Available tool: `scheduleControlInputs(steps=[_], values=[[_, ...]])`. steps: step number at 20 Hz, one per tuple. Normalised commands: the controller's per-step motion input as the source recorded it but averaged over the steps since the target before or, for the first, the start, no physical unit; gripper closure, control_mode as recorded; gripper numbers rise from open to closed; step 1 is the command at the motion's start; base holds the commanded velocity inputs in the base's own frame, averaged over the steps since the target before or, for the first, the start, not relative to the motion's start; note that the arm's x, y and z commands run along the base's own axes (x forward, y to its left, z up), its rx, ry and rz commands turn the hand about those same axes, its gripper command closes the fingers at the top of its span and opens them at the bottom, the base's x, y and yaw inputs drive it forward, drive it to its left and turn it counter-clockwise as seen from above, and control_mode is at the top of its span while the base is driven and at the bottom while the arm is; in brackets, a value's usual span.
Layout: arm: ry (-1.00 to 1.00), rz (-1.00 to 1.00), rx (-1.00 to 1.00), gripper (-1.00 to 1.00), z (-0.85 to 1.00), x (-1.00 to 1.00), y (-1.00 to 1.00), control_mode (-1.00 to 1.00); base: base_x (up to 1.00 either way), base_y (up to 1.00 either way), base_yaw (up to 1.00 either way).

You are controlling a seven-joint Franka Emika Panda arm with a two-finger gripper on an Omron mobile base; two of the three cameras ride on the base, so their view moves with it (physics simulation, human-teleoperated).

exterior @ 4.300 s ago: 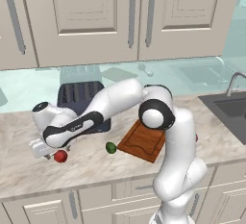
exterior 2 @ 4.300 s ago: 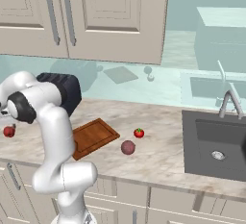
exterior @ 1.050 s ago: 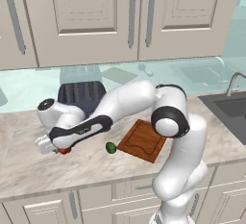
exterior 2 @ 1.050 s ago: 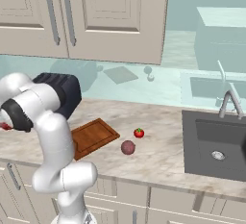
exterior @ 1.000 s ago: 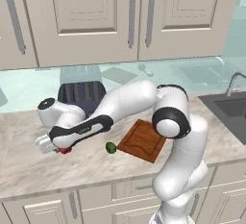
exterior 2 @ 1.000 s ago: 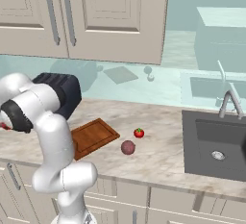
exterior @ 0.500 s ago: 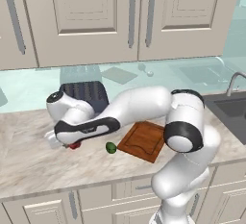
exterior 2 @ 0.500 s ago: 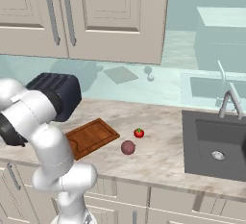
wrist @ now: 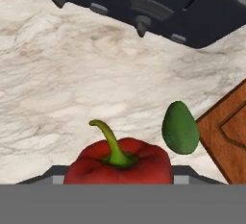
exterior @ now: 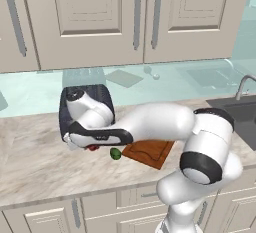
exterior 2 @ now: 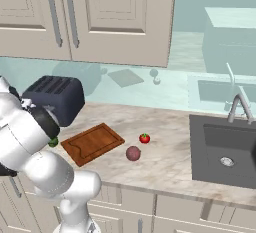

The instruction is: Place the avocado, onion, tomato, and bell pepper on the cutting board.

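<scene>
Bell pepper (wrist: 118, 164): bottom centre of the hand view, red and lumpy, glossy skin, curved green stem rising from a dimpled crown; a sliver of red also peeking under the hand at left of centre in the left base view (exterior: 92, 148).
Gripper (exterior: 84, 146): closed around the bell pepper by the look of it, fruit sitting right where the fingertips rise; tips themselves showing on either side of it.
Handling, as a guess: light, hollow, firm-walled but slick; best held across the broad shoulders, not by the stem; lobes likely to roll in a loose pinch.
Avocado (wrist: 180, 128): right of centre in the hand view, smooth dark-green egg shape, lying on the counter just beside the board's corner, apart from the pepper.
Cutting board (exterior 2: 93, 142): lower left of centre in the right base view, flat reddish-brown wood with a groove near its edge, nothing on it yet.
Tomato (exterior 2: 144, 138): centre of the right base view, small, shiny, green star on top, off the board.
Onion (exterior 2: 133, 153): just below the tomato, matte mauve ball, likely firm and prone to rolling.
Toaster (exterior 2: 55, 97): dark, boxy, slotted top, upper left of the right base view.
Counter (wrist: 72, 88): pale veined marble, flat and hard.
</scene>
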Motion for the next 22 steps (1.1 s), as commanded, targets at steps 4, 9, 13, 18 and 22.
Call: scheduleControlInputs(steps=[4,9,13,18,22], values=[[0.00,0.00,0.00,1.00,0.00,0.00,-0.62,-1.00,0.00,0.00,0.00],[0.00,0.00,0.00,1.00,0.01,0.00,-0.59,-1.00,0.00,0.00,0.00],[0.01,-0.02,0.00,1.00,0.07,0.02,-0.58,-1.00,0.00,0.00,0.00],[0.03,-0.03,0.00,1.00,0.06,0.08,-0.53,-1.00,0.00,0.00,0.00],[0.02,-0.02,0.00,1.00,0.00,0.16,-0.45,-1.00,0.00,0.00,0.00]])
